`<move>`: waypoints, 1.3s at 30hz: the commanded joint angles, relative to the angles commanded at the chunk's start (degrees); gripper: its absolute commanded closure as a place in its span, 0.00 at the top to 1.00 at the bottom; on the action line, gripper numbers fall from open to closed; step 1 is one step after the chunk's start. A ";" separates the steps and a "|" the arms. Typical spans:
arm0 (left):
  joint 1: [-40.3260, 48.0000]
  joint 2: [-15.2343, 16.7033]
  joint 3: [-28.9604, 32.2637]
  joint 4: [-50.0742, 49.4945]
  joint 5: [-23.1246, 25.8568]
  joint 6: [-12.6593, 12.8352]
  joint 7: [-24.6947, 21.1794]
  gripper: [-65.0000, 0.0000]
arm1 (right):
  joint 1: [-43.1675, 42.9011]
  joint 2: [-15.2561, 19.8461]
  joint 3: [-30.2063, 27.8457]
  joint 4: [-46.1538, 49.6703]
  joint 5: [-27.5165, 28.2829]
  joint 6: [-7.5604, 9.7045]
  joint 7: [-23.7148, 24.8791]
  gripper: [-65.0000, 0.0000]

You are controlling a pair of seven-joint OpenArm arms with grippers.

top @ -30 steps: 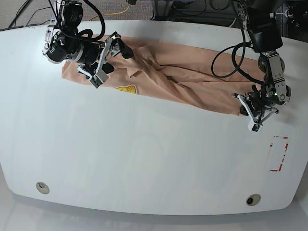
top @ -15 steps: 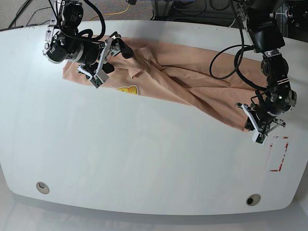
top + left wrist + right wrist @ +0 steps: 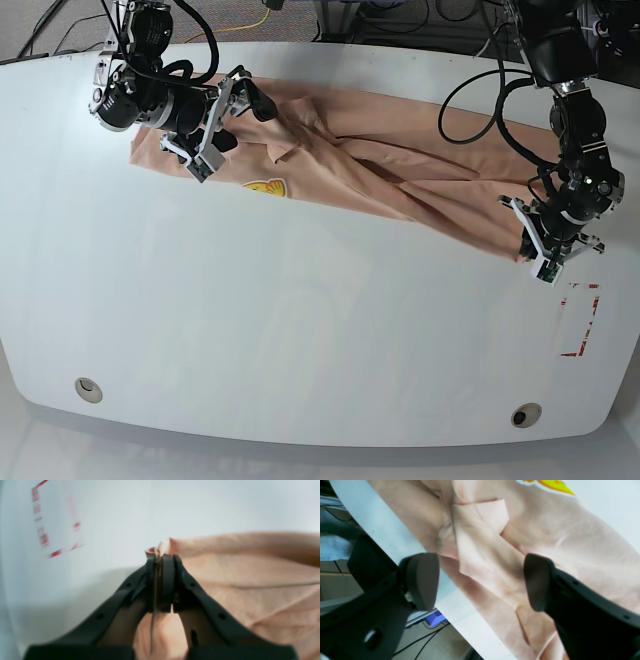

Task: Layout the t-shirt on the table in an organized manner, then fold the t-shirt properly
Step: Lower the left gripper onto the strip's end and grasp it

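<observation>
White glossy table [image 3: 300, 330] fills the base view, rounded corners, two round grommets near the front edge: one front-left [image 3: 88, 388], one front-right [image 3: 526, 414]. T-shirt [image 3: 400, 170], peach, lies on the far half of the table as a long bunched band running from far-left to mid-right, wrinkled and twisted through the middle, not flat. Yellow print [image 3: 263, 187] shows on the near edge of the left part. Red tape rectangle [image 3: 580, 320] sits on the table at right, just beyond the shirt's right end, not touching it; it is blurred in the left wrist view. Right end effector [image 3: 212, 125] is over the left end of the shirt, released: right wrist view shows both fingers well apart with folded cloth between and below them, no grip on it. That view also shows the shirt reaching close to the table's far edge, with floor and cables past it. Cannot tell whether the fingertips touch the fabric. Left end effector [image 3: 540, 245] is at the shirt's right end, clenched on the t-shirt: left wrist view shows the two pads [image 3: 167, 580] pressed together with a fold of fabric edge pinched between and poking out above them, cloth trailing away to the right.
</observation>
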 joint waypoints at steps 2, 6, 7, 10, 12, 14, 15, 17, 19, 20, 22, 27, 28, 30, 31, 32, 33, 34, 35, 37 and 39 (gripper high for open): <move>1.23 -1.14 -0.09 0.97 0.00 0.00 0.00 0.00 | 0.00 0.00 0.09 0.00 0.00 0.00 0.00 0.78; 3.52 -3.52 -0.09 2.55 -0.26 0.00 0.00 0.00 | 0.09 -0.09 0.00 -0.09 0.00 0.00 0.00 0.78; 3.87 -3.60 -0.09 2.73 -0.26 0.00 0.00 0.00 | 0.09 -0.09 0.00 -0.09 0.00 0.00 0.00 0.78; 5.45 -3.69 -0.62 3.25 -0.26 0.00 0.00 0.00 | 0.09 -0.09 0.09 -0.09 0.00 0.00 0.00 0.78; 6.51 -4.48 -2.11 3.60 -0.18 0.00 0.00 0.00 | 0.09 -0.09 0.09 -0.09 0.00 0.00 0.00 0.78; 7.30 -4.92 -3.08 3.52 -0.18 0.00 0.00 0.00 | 0.09 -0.09 0.09 -0.09 0.00 0.00 0.00 0.78; 7.47 -5.10 -3.25 3.34 -0.18 0.00 0.00 0.00 | 0.09 -0.09 0.09 -0.09 0.00 0.00 0.00 0.78; 7.82 -5.27 -3.52 3.25 -0.18 0.00 0.00 0.00 | 0.09 -0.09 0.09 -0.09 0.00 0.00 0.00 0.78; 8.00 -5.27 -3.60 3.25 0.00 0.00 0.00 0.00 | 0.09 -0.09 0.18 -0.18 0.00 0.00 0.00 0.78; 8.26 -5.27 -3.60 3.25 0.00 0.00 0.00 0.00 | 0.09 -0.09 0.18 -0.35 0.00 0.00 0.00 0.78; 9.41 -5.54 -3.60 3.16 0.09 0.00 0.00 0.00 | 0.09 -0.09 0.18 -0.97 0.00 0.00 0.00 0.78; 10.64 -6.86 -3.43 3.16 0.09 0.00 0.00 0.00 | 0.18 -0.09 0.18 -2.64 0.00 0.00 0.00 0.78; 10.73 -6.86 -3.43 3.16 0.09 0.00 0.00 0.00 | 0.18 -0.09 0.18 -2.64 0.00 0.00 0.00 0.78; 11.34 -7.03 -3.34 3.16 0.09 0.00 0.00 0.01 | 0.18 -0.09 0.18 -2.64 0.00 0.00 0.00 0.78; 11.69 -7.03 -3.34 3.16 0.09 0.00 0.00 0.02 | 0.18 -0.09 0.18 -2.64 0.00 0.00 0.00 0.78; 12.04 -7.21 -3.34 3.16 0.09 0.00 0.00 0.05 | 0.18 -0.09 0.18 -2.64 0.00 0.00 0.00 0.78; 12.40 -7.21 -3.34 3.16 0.09 0.00 0.00 0.10 | 0.18 -0.09 0.18 -2.64 0.00 0.00 0.00 0.78; 12.48 -7.21 -3.34 3.16 0.09 0.00 0.00 0.14 | 0.18 -0.09 0.18 -2.64 0.00 0.00 0.00 0.78; 12.66 -7.21 -3.34 3.16 0.09 0.00 0.00 0.21 | 0.18 -0.09 0.18 -2.64 0.00 0.00 0.00 0.78; 12.66 -7.21 -3.34 3.16 0.09 0.00 0.09 0.33 | 0.18 -0.09 0.18 -2.64 0.00 0.00 0.00 0.78; 12.75 -7.21 -3.34 3.16 0.09 0.00 0.70 0.50 | 0.53 0.00 0.18 -2.64 0.00 0.00 0.00 0.78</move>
